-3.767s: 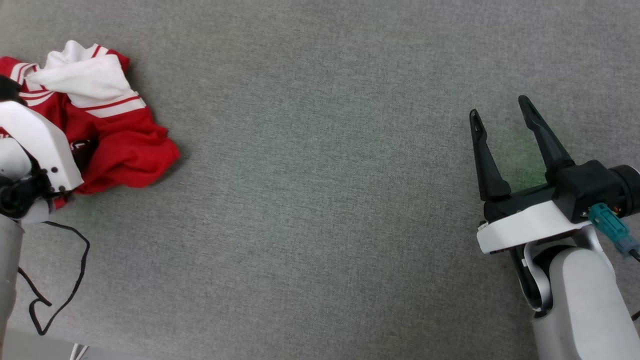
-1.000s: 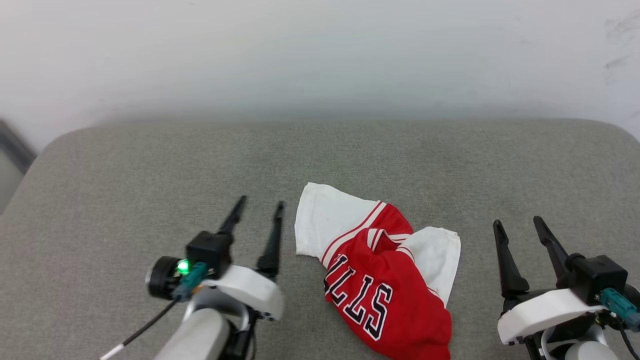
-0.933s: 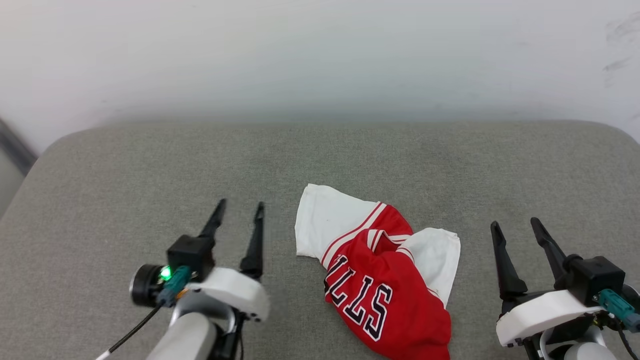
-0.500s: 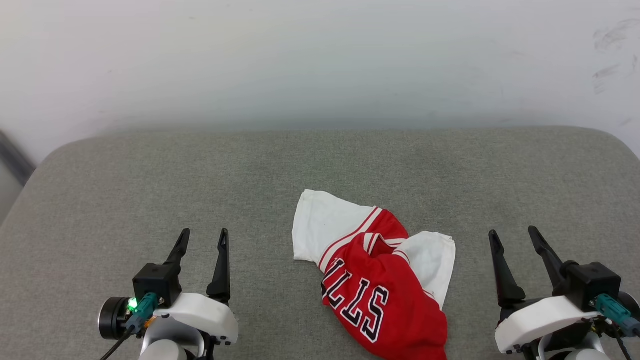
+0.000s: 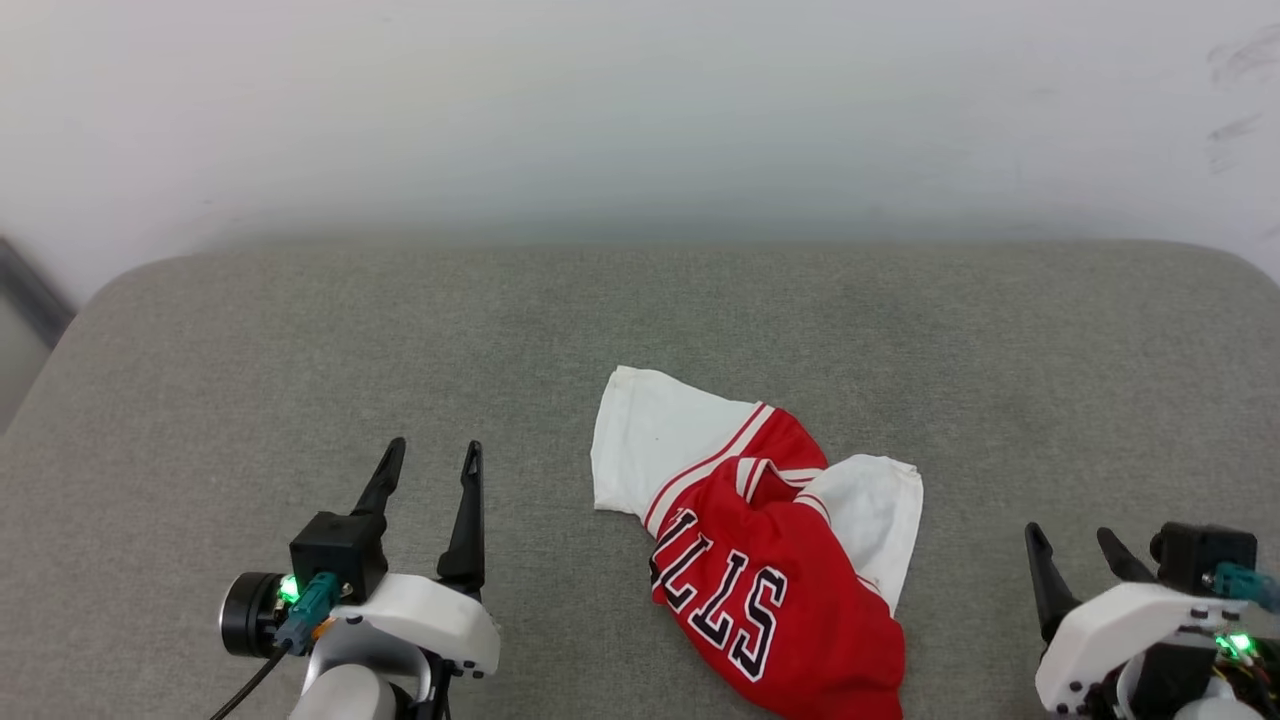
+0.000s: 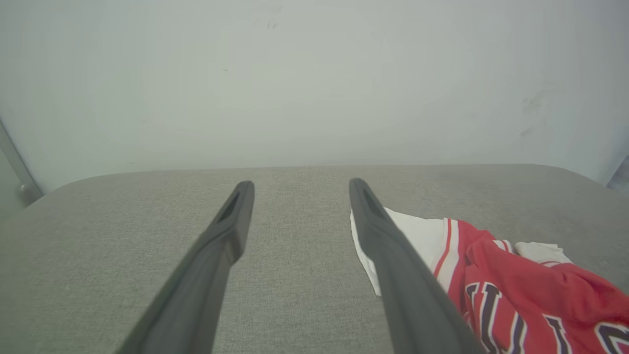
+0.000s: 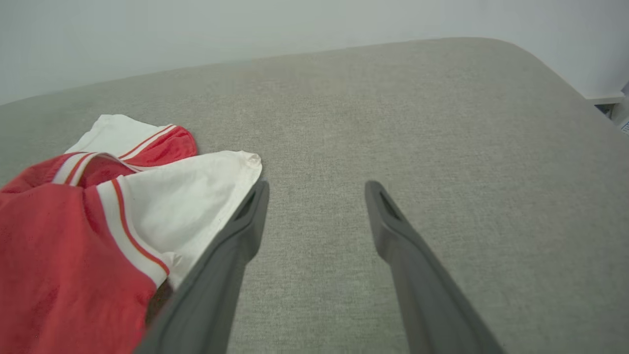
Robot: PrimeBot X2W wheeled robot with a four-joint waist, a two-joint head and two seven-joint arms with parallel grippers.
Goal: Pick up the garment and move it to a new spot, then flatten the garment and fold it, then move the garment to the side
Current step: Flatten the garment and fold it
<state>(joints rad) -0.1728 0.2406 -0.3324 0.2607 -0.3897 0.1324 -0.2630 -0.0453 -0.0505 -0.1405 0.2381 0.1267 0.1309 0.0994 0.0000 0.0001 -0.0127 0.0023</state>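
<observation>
Garment, one, crumpled mid-table between your left pincer and right pincer, both spread open and empty: relocation apparently done; flattening, folding and moving aside remain yours.

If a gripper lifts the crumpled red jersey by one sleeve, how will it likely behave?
The garment lies bunched in soft folds, so it is probably floppy and would drape from a pinch. It looks thin, so likely light. Pushed on the textured grey surface, it would probably wrinkle rather than slide.
</observation>
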